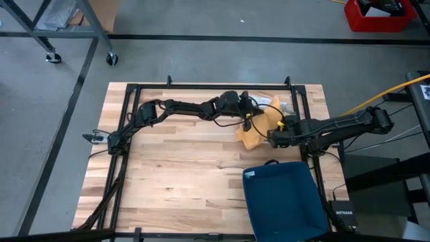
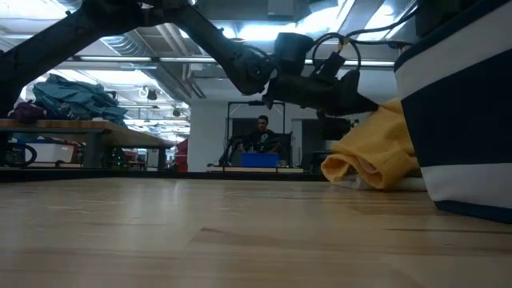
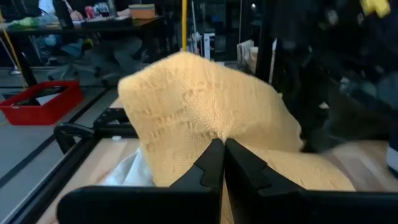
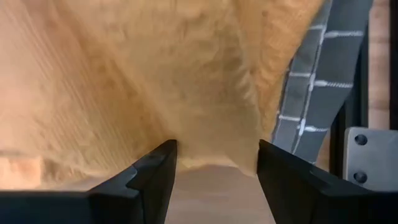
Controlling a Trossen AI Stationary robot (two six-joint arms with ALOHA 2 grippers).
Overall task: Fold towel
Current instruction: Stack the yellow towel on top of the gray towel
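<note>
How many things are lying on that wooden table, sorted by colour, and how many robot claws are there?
Yellow: 1, the towel
Dark blue: 1, the bin
White: 1, a cloth beneath the towel
Black claws: 2, the left gripper pinching the towel, the right gripper open beside it
Total: 5

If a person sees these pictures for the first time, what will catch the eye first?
Probably the yellow towel, bunched up near the table's far right corner, where both dark arms meet. The left gripper is shut on a fold of it and holds it raised, while the right gripper stands open just before the cloth. Next comes the big blue bin at the near right edge.
</note>
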